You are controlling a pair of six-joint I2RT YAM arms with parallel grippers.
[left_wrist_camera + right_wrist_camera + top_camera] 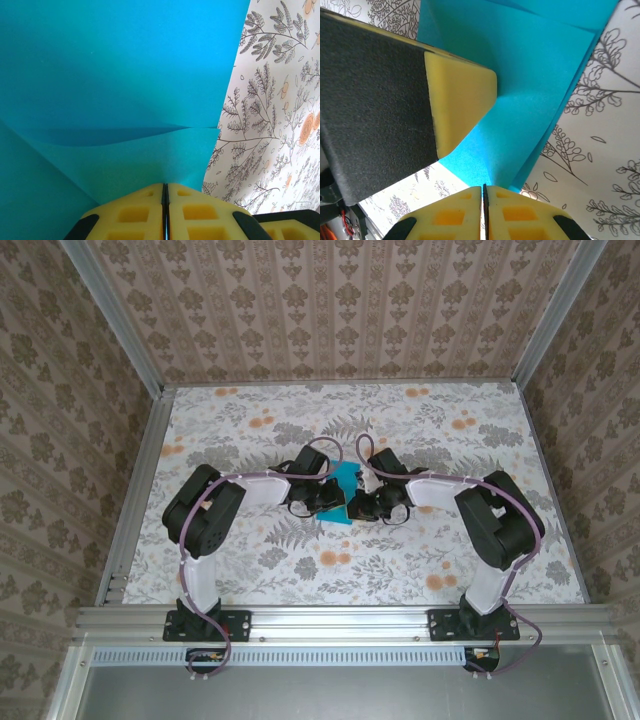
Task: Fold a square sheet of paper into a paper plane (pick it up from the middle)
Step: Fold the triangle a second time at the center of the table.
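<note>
Square sheet of paper [343,490]: plain teal, creased, layers overlapping, one flap bowed. Location: mid-tabletop [250,420], between the two wrists. Left fingers [159,195] shut on top of the paper, in from its edge; right fingers [479,196] clenched on an edge. From above the arms hide most of it, outline unclear.

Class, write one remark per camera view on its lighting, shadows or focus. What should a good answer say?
Top external: even, soft light, no glare, only faint shadows on the table. Left wrist: a dark shadow band under the curled fold of the teal paper; table print beside it sharp. Right wrist: the paper looks grainy up close, the table print is crisp.
</note>
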